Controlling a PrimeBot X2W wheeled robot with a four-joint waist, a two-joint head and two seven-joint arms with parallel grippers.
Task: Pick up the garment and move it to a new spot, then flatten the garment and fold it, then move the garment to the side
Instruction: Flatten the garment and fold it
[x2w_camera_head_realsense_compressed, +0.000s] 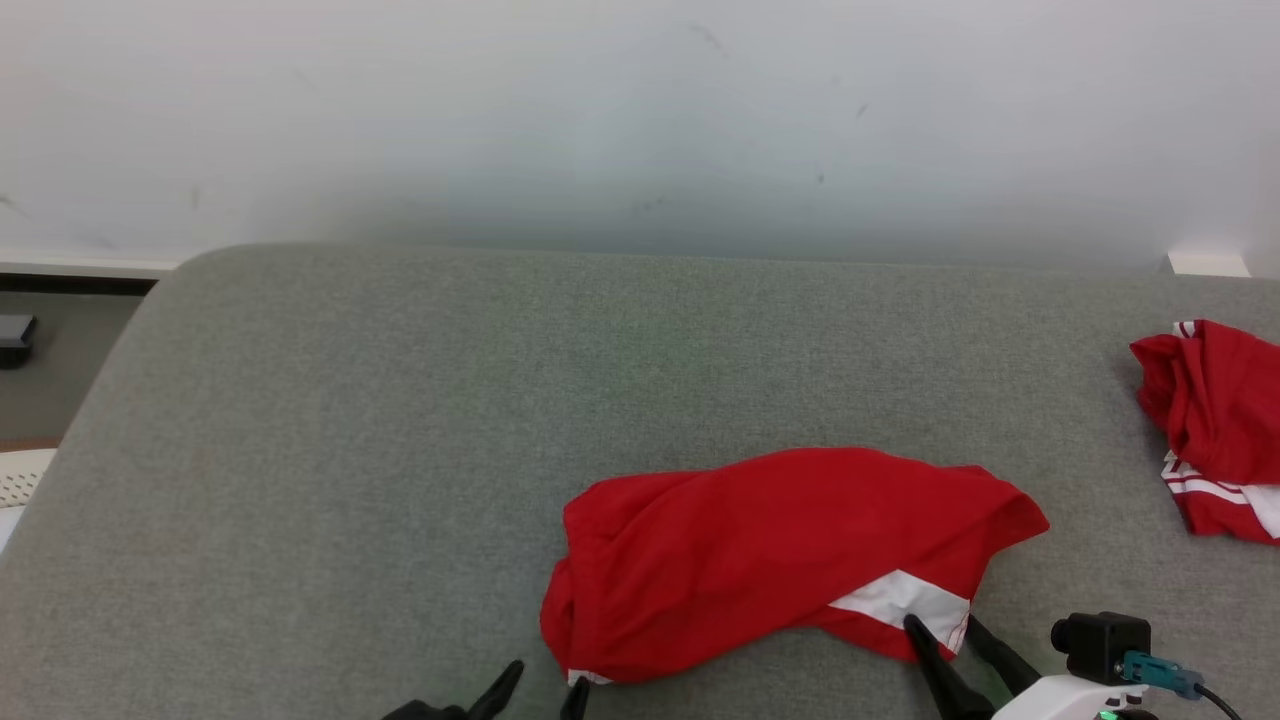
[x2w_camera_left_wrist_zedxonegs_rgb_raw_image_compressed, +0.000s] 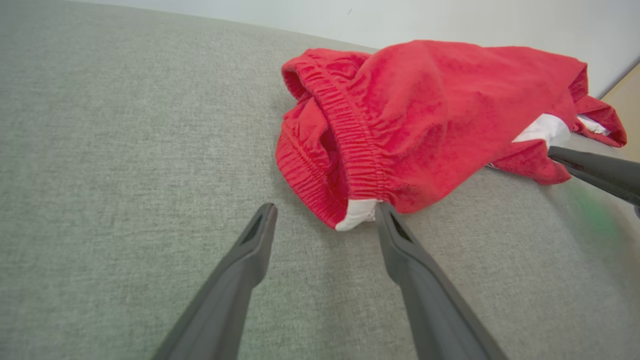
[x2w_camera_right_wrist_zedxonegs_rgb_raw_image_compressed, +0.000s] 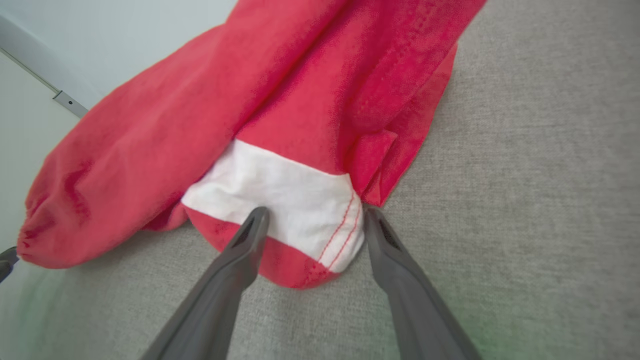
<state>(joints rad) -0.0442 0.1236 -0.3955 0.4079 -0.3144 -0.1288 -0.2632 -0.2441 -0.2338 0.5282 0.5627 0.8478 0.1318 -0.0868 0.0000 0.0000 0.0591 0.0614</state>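
Right gripper (x2w_camera_right_wrist_zedxonegs_rgb_raw_image_compressed: 315, 215) is spread wide, nothing held; the white-panelled hem corner of the crumpled red fabric shorts (x2w_camera_head_realsense_compressed: 760, 550) is straddled by its fingers. Left gripper (x2w_camera_left_wrist_zedxonegs_rgb_raw_image_compressed: 325, 207) is likewise wide open and empty, set just beside the elastic waistband end. Shorts are laid near the front of the grey woven cushion (x2w_camera_head_realsense_compressed: 350, 400). Step judged: two-ended grasp before lifting. Next, both jaws need closing on cloth.
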